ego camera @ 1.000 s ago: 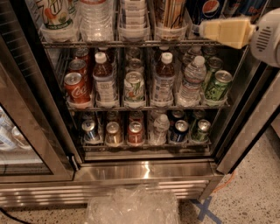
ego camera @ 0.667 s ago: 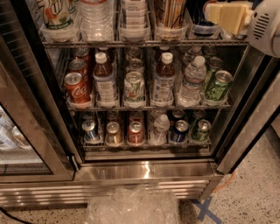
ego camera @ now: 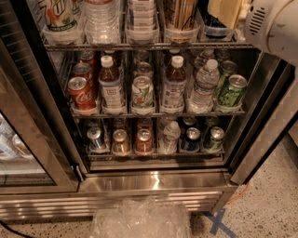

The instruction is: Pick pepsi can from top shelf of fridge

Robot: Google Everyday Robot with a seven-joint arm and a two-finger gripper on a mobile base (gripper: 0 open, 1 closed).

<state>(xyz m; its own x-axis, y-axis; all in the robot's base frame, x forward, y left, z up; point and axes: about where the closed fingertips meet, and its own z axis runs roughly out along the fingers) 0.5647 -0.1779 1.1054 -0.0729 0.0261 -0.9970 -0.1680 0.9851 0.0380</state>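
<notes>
The fridge (ego camera: 153, 183) stands open, with a dark interior and wire shelves of cans and bottles. The top shelf (ego camera: 139, 46) runs along the upper edge of the view with clear round holders. At its far right, a dark blue can that I take for the pepsi can (ego camera: 209, 22) sits in a holder. Only its lower part shows, and no logo is visible. My gripper (ego camera: 226, 11), yellowish on a white arm (ego camera: 274, 25), is right at that can and covers most of it.
The top shelf also holds a white-green can (ego camera: 59, 14), a water bottle (ego camera: 100, 18) and other containers. The middle shelf has a red Coca-Cola can (ego camera: 80, 93), bottles and green cans (ego camera: 231, 90). The glass door (ego camera: 28, 139) stands open at the right. A plastic bag (ego camera: 139, 218) lies on the floor.
My gripper has moved up and a little left, from beside the top shelf's right end to in front of the dark blue can, which it now mostly covers.
</notes>
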